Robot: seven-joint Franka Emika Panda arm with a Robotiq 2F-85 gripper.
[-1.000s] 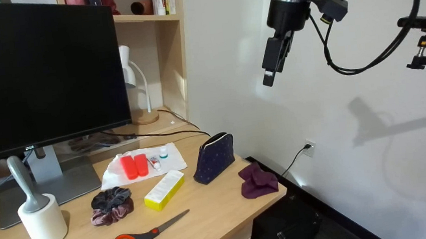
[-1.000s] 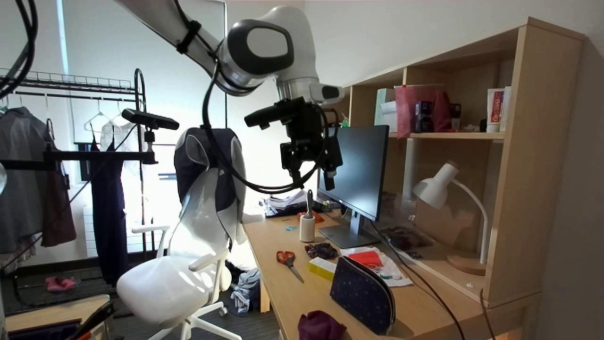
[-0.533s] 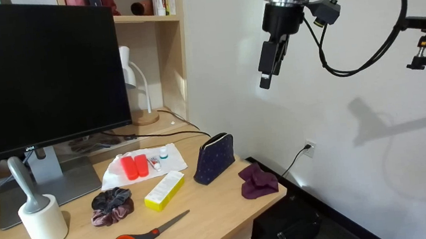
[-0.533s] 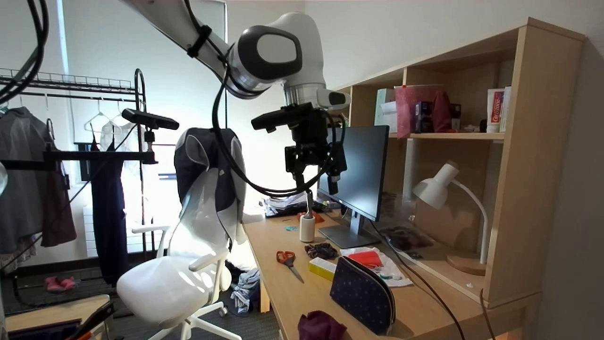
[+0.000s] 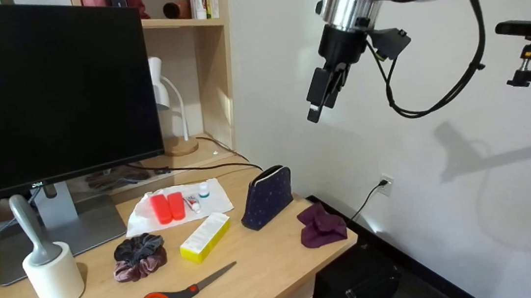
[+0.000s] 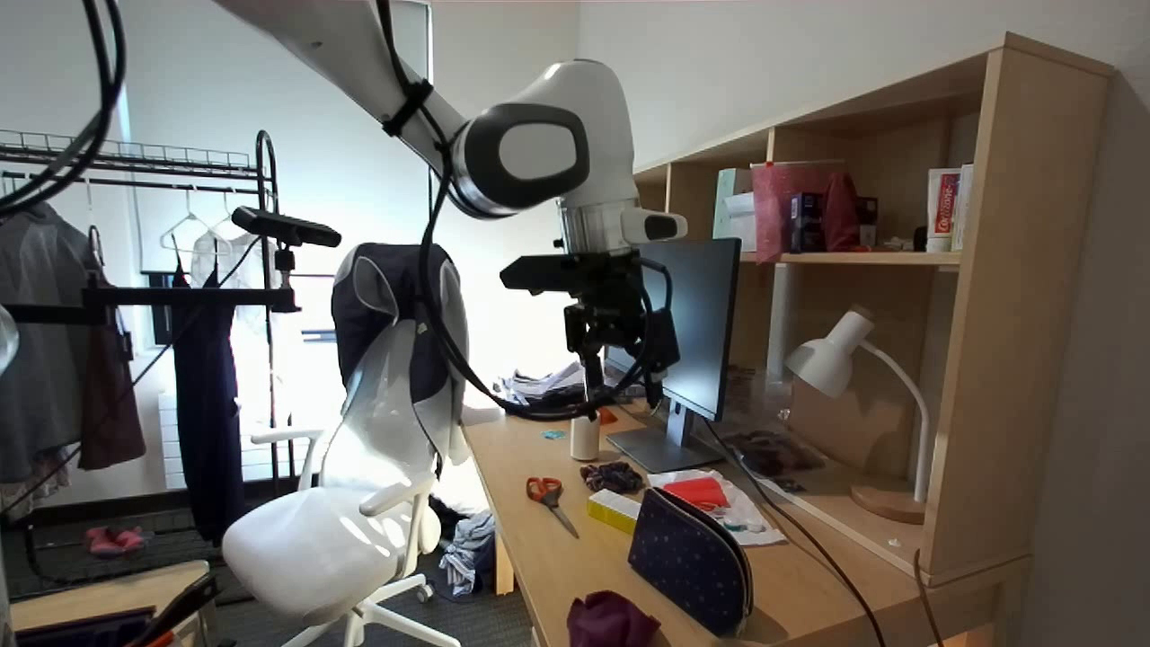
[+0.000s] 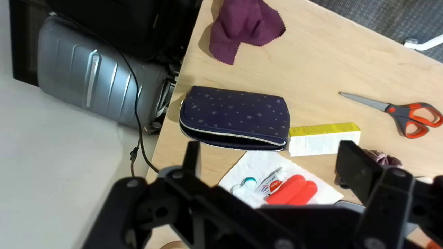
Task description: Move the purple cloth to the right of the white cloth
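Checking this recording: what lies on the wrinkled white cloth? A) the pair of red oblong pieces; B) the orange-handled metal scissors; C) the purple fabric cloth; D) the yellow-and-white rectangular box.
A: in the wrist view, the pair of red oblong pieces rests on the wrinkled white cloth.

The white arm (image 6: 359,67) has a dark grey ring (image 6: 481,157) around a pale oval (image 6: 537,151), a black strap (image 6: 407,108), a shiny silver collar (image 5: 349,10), looped black cables (image 5: 478,23) and a black gripper (image 7: 272,164) with round screw heads (image 7: 284,244).
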